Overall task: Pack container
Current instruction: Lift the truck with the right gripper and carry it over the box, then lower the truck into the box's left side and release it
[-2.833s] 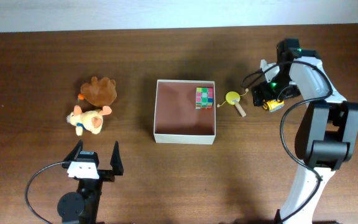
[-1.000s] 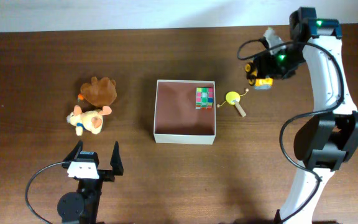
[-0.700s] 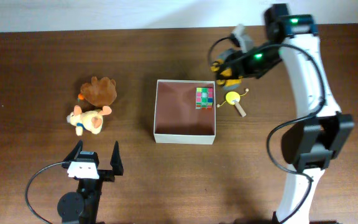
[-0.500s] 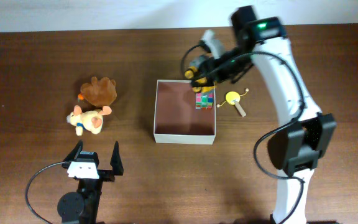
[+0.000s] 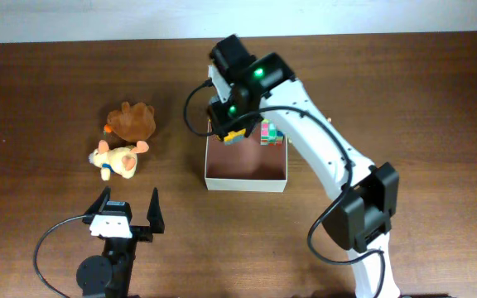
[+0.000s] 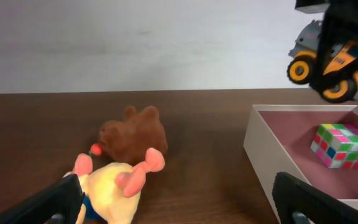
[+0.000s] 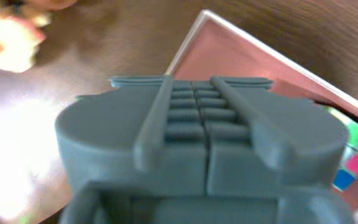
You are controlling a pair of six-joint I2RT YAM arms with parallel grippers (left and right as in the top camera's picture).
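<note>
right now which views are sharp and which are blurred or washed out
Overhead: evenly lit and sharp, container edges crisp. Left wrist: sharp too, brown plush and cube clear. Right wrist: soft throughout, a grey ribbed block fills the frame out of focus, and glare whitens the table at lower left.

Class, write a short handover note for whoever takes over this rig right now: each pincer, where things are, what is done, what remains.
Left pincer: open, idle near the front edge of the table.
Right pincer: shut on a toy truck, held above the far-left corner of the box.
Done: colour cube lies in the box.
Left: drop the truck in; then the brown plush and cream plush, both on the table left of the box.
</note>
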